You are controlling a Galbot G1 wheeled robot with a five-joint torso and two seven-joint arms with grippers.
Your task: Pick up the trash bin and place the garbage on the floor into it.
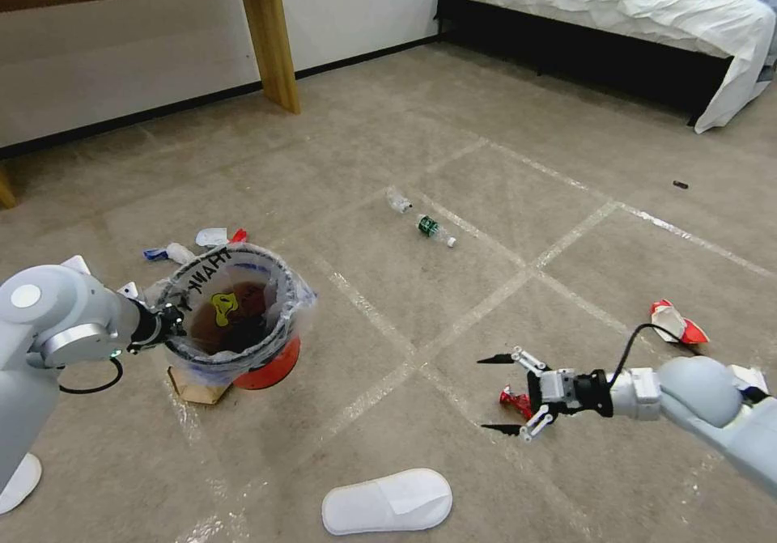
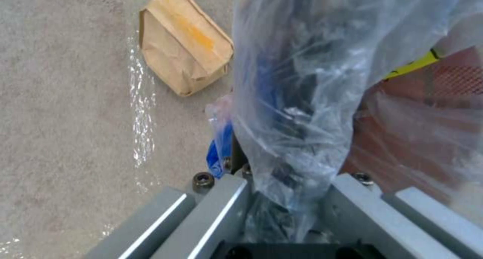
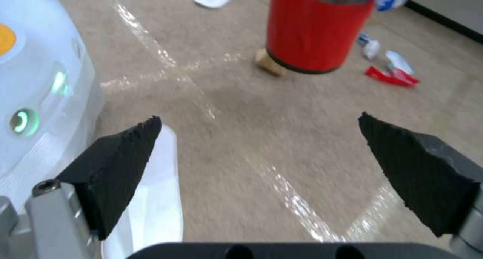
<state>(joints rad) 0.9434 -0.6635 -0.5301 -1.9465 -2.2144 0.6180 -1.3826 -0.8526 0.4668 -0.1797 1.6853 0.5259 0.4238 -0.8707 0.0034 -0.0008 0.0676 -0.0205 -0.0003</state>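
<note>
On my left, my left gripper (image 1: 166,322) pinches the bagged rim of the bin (image 1: 243,316), which I hold just off the floor (image 1: 453,163) above a brown paper bag (image 1: 193,388). A slipper (image 1: 387,501) lies near the middle, and to the right my right gripper (image 1: 495,392) hangs spread and empty, beside the crushed can (image 1: 513,400). I judge the bin is picked up and collecting has begun; next I must lower onto the can and close.
</note>
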